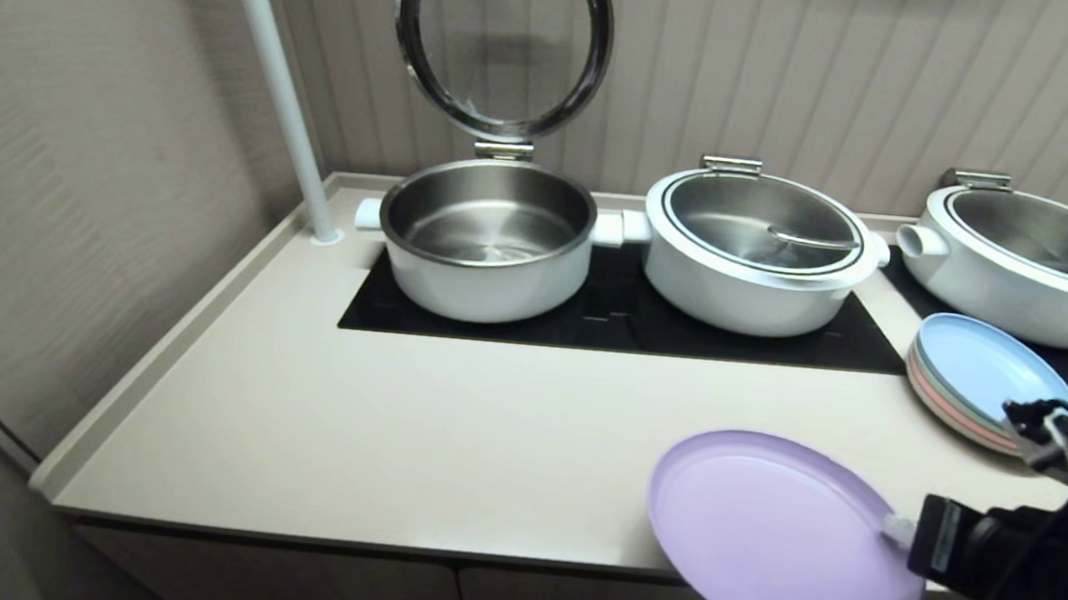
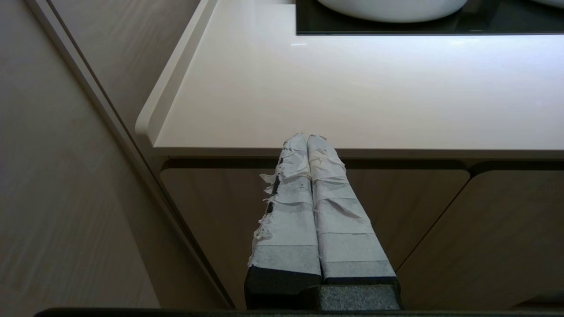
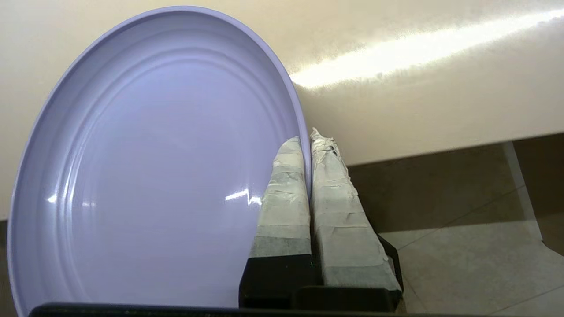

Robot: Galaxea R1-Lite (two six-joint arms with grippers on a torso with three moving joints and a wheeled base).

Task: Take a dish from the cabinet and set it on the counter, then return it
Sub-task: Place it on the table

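Observation:
The dish (image 1: 779,539) is a pale lavender plate, tilted and hanging over the front edge of the cream counter (image 1: 406,434) at the near right. My right gripper (image 1: 896,528) is shut on the dish's right rim; in the right wrist view the rim (image 3: 304,132) sits pinched between the two taped fingers (image 3: 286,198) of the right gripper (image 3: 307,143). My left gripper (image 2: 307,141) is shut and empty, held in front of the counter, above the level of its front edge (image 2: 352,152). The cabinet's inside is out of view.
A stack of blue, green and pink plates (image 1: 977,377) lies on the counter just behind my right arm. Three white pots stand on the black cooktop (image 1: 609,321): one open (image 1: 486,238), two lidded (image 1: 756,252) (image 1: 1030,261). A white pole (image 1: 282,85) rises at the back left.

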